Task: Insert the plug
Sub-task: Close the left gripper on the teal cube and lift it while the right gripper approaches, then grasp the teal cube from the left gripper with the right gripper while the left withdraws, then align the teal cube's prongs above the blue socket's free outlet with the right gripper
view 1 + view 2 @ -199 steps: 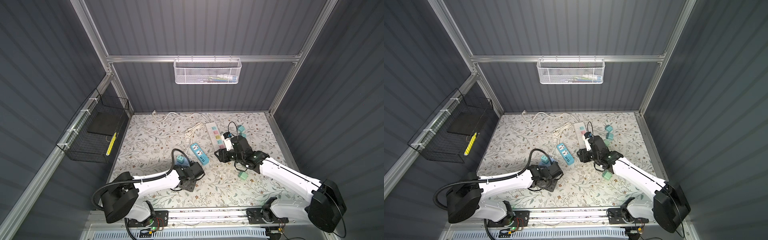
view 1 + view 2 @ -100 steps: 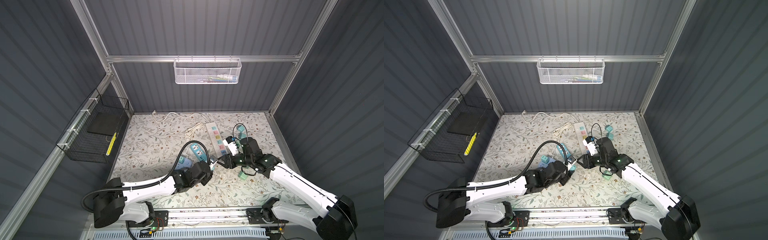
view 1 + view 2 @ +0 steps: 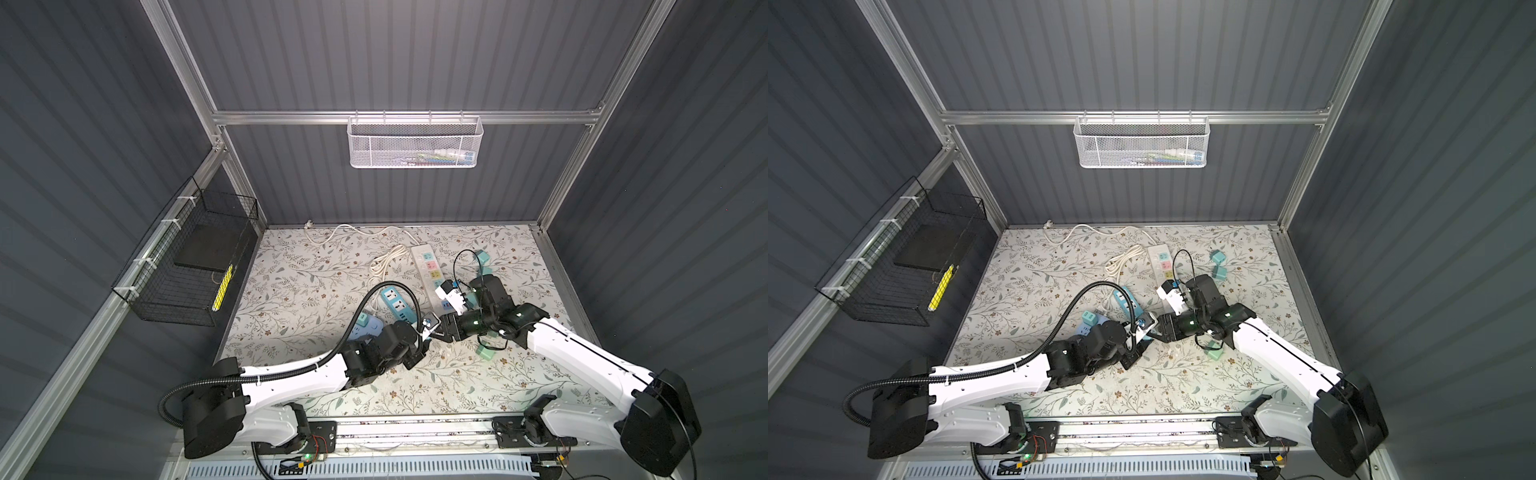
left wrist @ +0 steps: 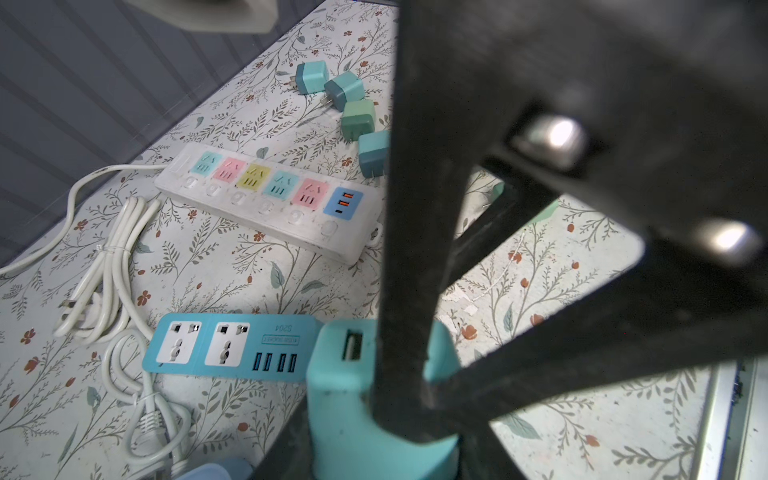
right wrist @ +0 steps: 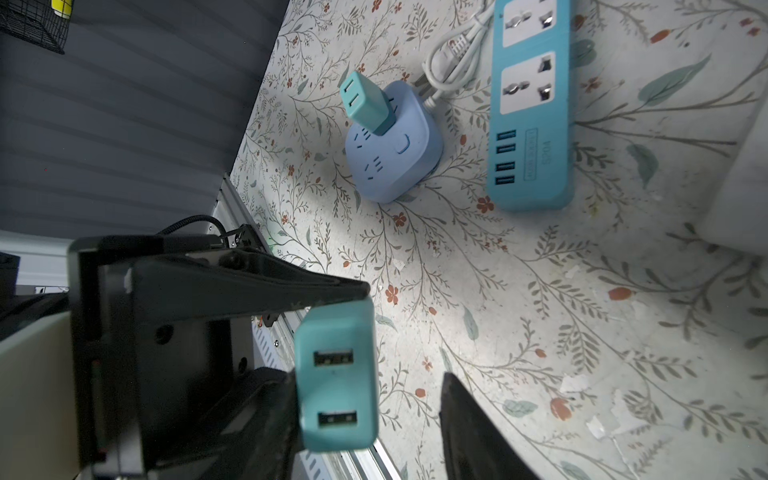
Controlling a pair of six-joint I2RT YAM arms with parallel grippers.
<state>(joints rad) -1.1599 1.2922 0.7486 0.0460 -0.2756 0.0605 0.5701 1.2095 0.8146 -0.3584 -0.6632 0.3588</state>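
A white mesh basket [image 3: 374, 151] on the back wall held small blurred items. A black wire basket [image 3: 166, 303] on the side wall held a dark slab [image 3: 208, 249] and a yellow strip [image 3: 222, 286]. Grey ribbed walls [image 3: 415, 62] enclosed the floral counter [image 3: 311, 270]. Above it the left fingers [image 5: 249, 286] pinched the teal plug [image 5: 336, 378]. The right fingers [image 5: 478, 436] stood spread around it, 1 clear of it.

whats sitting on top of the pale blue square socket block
A teal charger stands on the pale blue socket block, leaning, with its port end up. Its prongs are covered by its own body, so how deep they sit in the block cannot be seen.
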